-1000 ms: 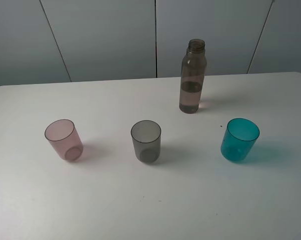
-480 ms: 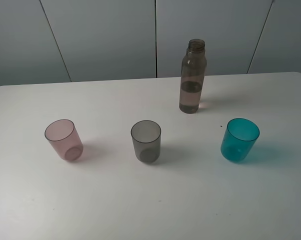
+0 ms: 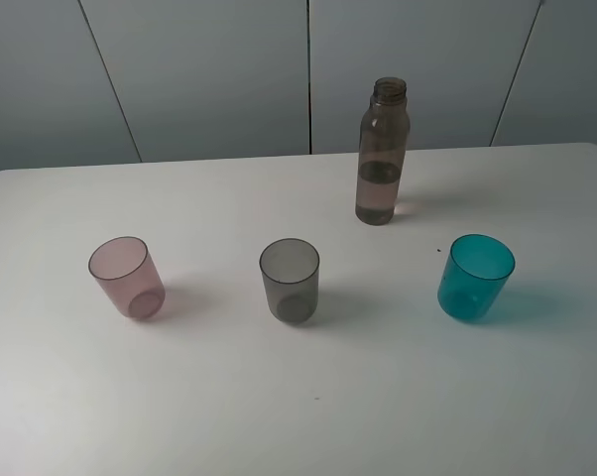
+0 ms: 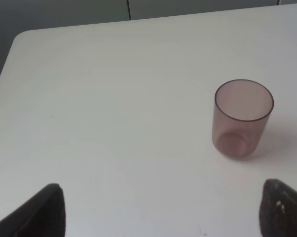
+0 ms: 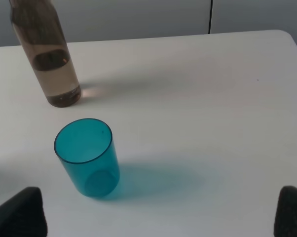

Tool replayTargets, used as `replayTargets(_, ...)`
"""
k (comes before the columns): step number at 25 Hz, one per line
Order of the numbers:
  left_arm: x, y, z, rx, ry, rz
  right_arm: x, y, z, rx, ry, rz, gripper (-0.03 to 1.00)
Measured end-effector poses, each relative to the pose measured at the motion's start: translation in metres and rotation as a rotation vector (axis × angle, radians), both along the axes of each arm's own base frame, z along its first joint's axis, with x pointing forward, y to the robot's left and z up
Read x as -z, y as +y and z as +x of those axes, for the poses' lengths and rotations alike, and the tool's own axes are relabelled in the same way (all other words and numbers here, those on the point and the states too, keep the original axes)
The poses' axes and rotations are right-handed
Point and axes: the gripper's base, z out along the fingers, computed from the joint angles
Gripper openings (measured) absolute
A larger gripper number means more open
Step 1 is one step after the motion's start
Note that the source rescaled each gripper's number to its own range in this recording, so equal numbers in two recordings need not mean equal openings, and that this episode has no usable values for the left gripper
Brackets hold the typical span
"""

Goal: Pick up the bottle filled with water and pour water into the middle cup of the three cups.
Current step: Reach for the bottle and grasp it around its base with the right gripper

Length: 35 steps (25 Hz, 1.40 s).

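The smoky brown-grey bottle stands upright at the back of the white table, partly filled with water; it also shows in the right wrist view. Three cups stand in a row in front: pink, smoky grey middle cup, teal. Neither gripper shows in the exterior view. My left gripper is open and empty, with the pink cup ahead of it. My right gripper is open and empty, with the teal cup ahead of it.
The white table ends at a grey panelled wall behind. Its rounded far corners show in the left wrist view and in the right wrist view.
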Motion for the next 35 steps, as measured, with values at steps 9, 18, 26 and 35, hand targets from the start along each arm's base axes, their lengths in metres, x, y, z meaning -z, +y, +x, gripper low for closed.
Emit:
replayTargets(9, 0.000, 0.000, 0.000, 0.000, 0.000, 0.000, 0.000, 0.000, 0.000, 0.000, 0.000, 0.000, 1.00)
replayTargets(18, 0.000, 0.000, 0.000, 0.000, 0.000, 0.000, 0.000, 0.000, 0.000, 0.000, 0.000, 0.000, 1.00)
replayTargets(26, 0.000, 0.000, 0.000, 0.000, 0.000, 0.000, -0.024, 0.006, 0.025, -0.026, 0.037, 0.034, 1.00)
replayTargets(35, 0.000, 0.000, 0.000, 0.000, 0.000, 0.000, -0.106, 0.016, 0.118, -0.071, 0.024, 0.011, 1.00)
